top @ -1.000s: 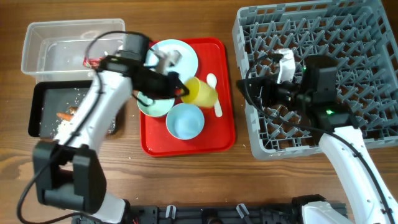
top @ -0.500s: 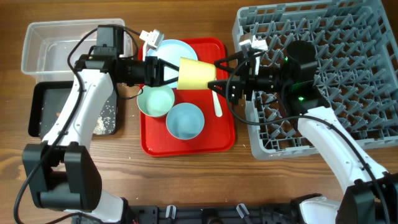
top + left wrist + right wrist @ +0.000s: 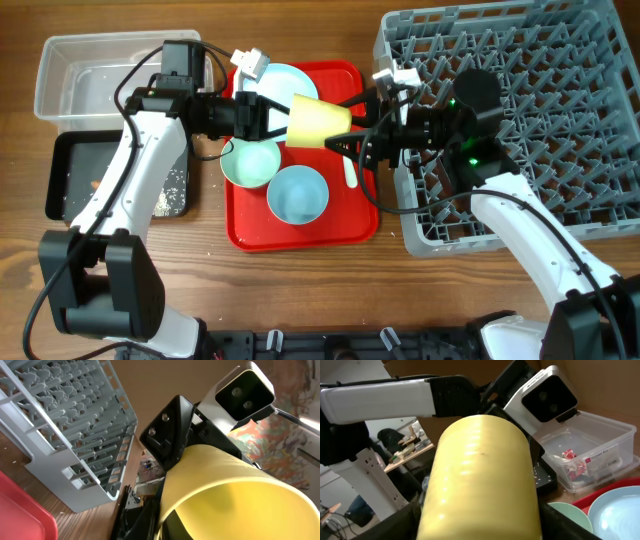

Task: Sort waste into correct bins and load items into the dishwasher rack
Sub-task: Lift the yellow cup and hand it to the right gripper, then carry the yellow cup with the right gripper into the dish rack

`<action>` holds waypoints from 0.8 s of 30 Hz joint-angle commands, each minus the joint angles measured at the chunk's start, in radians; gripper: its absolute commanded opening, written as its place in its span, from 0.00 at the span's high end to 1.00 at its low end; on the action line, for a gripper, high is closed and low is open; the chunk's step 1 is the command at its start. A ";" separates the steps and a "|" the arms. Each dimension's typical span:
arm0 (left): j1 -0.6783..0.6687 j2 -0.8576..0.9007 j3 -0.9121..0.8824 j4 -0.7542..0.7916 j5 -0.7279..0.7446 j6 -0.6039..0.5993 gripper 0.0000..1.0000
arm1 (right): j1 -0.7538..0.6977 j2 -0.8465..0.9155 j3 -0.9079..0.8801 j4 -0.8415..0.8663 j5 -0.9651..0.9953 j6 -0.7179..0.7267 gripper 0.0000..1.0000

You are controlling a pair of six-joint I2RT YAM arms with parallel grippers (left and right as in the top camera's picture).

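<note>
The yellow cup (image 3: pixel 318 120) hangs on its side above the red tray, between both arms. My left gripper (image 3: pixel 278 118) is shut on its rim, with one finger inside the mouth (image 3: pixel 172 522). My right gripper (image 3: pixel 345 128) comes from the rack side, and its two dark fingers (image 3: pixel 400 522) press against both sides of the cup (image 3: pixel 480 480) near its base. The grey dishwasher rack (image 3: pixel 540 110) fills the right. On the tray lie the light blue plate (image 3: pixel 285 85), pale green bowl (image 3: pixel 250 163), light blue bowl (image 3: pixel 297 195) and white spoon (image 3: pixel 350 175).
The clear tub (image 3: pixel 100 75) at the far left holds a red-and-white wrapper (image 3: pixel 570 462). In front of it the black tray (image 3: pixel 75 180) holds rice grains (image 3: pixel 170 190) and an orange stick (image 3: pixel 95 183). The red serving tray (image 3: pixel 250 235) lies between the bins and the rack.
The left arm lifted the cup off the tray and turned it sideways. The right gripper left the rack, came to the cup's base, and its fingers have now moved in on it.
</note>
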 commanded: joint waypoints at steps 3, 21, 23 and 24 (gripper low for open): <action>-0.005 -0.023 0.019 0.004 -0.005 0.013 0.94 | 0.013 0.012 0.009 0.022 -0.032 0.021 0.51; -0.008 -0.023 0.019 0.008 -0.066 0.013 0.47 | -0.212 0.012 0.009 -0.068 -0.048 0.039 0.70; -0.008 -0.023 0.019 0.011 -0.106 0.013 0.41 | -0.267 0.012 0.009 -0.110 -0.036 0.041 0.70; -0.008 -0.023 0.019 0.011 -0.154 0.013 0.36 | -0.286 0.011 0.009 -0.132 -0.027 0.037 0.70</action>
